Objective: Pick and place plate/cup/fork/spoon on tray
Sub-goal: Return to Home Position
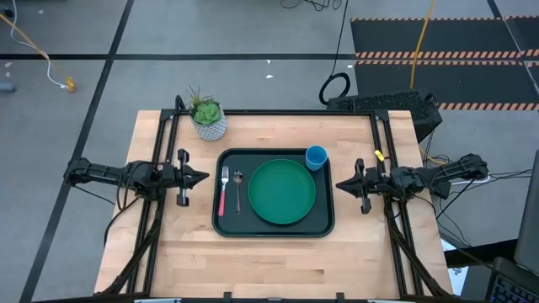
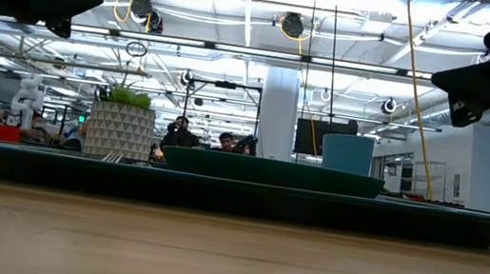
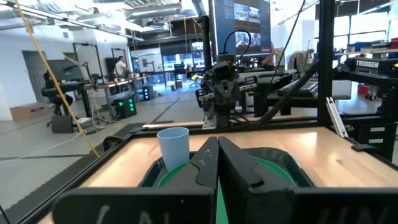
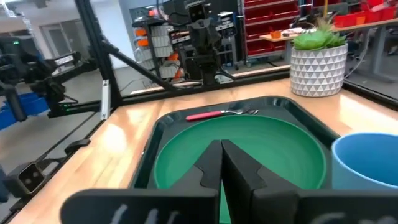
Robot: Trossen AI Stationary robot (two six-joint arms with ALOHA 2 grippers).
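Table shows between tray and left pincer, right pincer, seemingly closed.

One tray lies on the bench. It carries one plate, one cup, one fork and one spoon. One plant pot stands near the bench's edge. There are two grippers: the left gripper and the right gripper.

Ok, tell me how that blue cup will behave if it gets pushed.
The cup looks plastic, so probably light and quick to slide. Upright and taller than wide, it may tip. Tipped, it would likely roll until the tray rim stops it.
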